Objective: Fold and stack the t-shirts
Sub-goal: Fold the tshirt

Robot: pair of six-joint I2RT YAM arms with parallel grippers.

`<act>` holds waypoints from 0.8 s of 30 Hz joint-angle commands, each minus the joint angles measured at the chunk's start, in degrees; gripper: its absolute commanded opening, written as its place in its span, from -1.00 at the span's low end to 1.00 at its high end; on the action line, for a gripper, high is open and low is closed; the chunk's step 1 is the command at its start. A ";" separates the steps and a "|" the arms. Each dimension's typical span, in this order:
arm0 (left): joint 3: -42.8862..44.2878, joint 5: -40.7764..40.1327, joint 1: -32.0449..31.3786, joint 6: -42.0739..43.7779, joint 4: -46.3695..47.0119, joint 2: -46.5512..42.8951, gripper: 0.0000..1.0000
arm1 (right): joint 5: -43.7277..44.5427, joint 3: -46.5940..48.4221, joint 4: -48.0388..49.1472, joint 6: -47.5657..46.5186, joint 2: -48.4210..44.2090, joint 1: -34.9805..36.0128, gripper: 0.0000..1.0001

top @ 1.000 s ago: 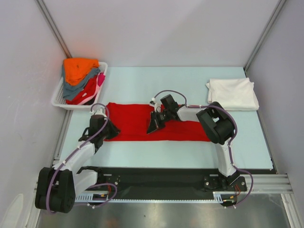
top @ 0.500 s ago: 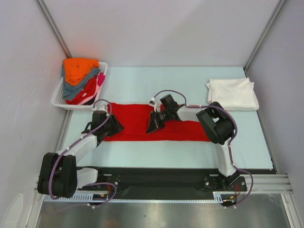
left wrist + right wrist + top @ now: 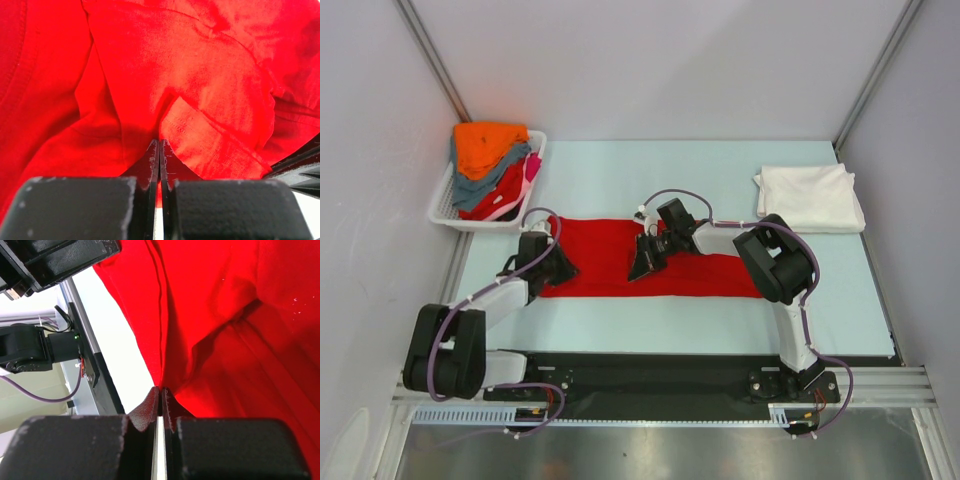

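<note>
Bright, even, soft-shadowed overhead light; the wrist views are oversaturated red, with blurred near fingers [image 3: 150, 160].

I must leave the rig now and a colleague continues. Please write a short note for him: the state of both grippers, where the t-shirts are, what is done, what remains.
Left gripper: shut on the red t-shirt, pinching a fold at its left end.
Right gripper: shut on the same shirt, pinching an edge near its middle.
The red t-shirt lies as a long strip across the table, partly folded.
The cream-white t-shirt lies folded at the far right corner.
The orange, grey-teal and pink-trimmed red shirts are in the white basket, far left, not folded.
Left: finish folding the red shirt, stack it on the cream-white one, then fold the basket shirts.
</note>
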 commanded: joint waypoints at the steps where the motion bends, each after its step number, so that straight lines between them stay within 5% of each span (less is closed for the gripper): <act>1: -0.99 0.15 -0.34 0.40 0.75 -2.75 -0.99 | -1.09 1.80 -0.34 -0.68 -0.34 -0.14 -0.91; 17: -9.78 -0.12 -0.25 -4.52 -4.35 -14.62 -0.95 | -1.61 3.03 -1.83 -0.50 0.80 -0.15 -0.90; 22: -9.17 -1.87 -0.34 -3.55 -5.05 -17.08 -0.43 | -0.65 4.70 -5.34 -1.64 2.73 0.47 -0.89; 24: -7.76 -2.92 -0.25 -3.03 -6.46 -17.87 -0.41 | 0.14 5.40 -7.18 -2.26 3.35 0.56 -0.90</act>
